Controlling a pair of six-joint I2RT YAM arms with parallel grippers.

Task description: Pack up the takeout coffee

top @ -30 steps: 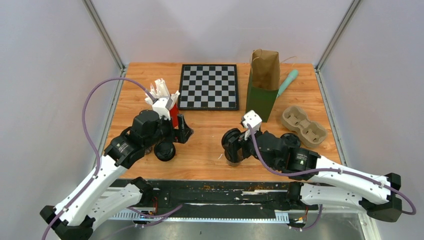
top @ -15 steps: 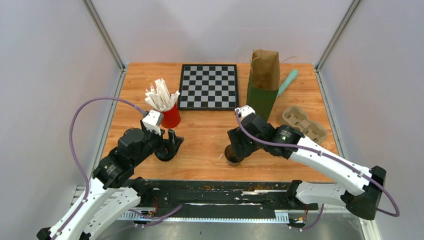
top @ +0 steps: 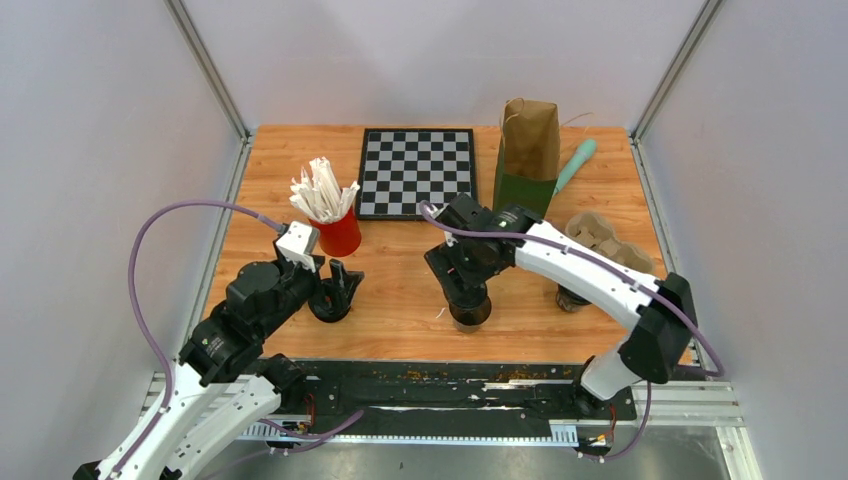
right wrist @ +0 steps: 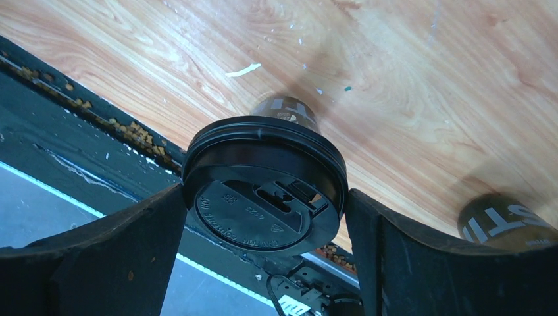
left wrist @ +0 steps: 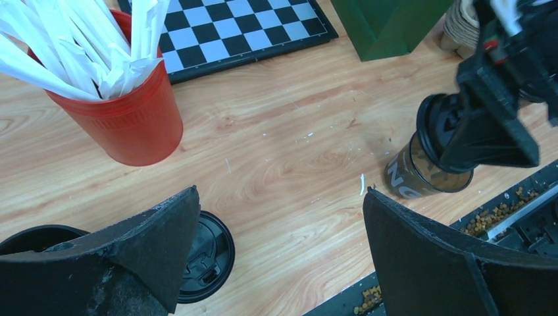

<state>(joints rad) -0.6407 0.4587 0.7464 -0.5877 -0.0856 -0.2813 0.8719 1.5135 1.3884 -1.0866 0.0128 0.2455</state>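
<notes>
Right pincer (top: 467, 288) swung over, coffee cup (right wrist: 266, 197) upright

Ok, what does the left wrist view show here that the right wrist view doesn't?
Only left wrist: the red cup of straws, the chessboard, the green bag's base and a black lid beside the open left tool. Only right wrist: a second brown cup at lower right. Both: the open coffee cup under a black lid held by the right tool, on the wooden table.
</notes>
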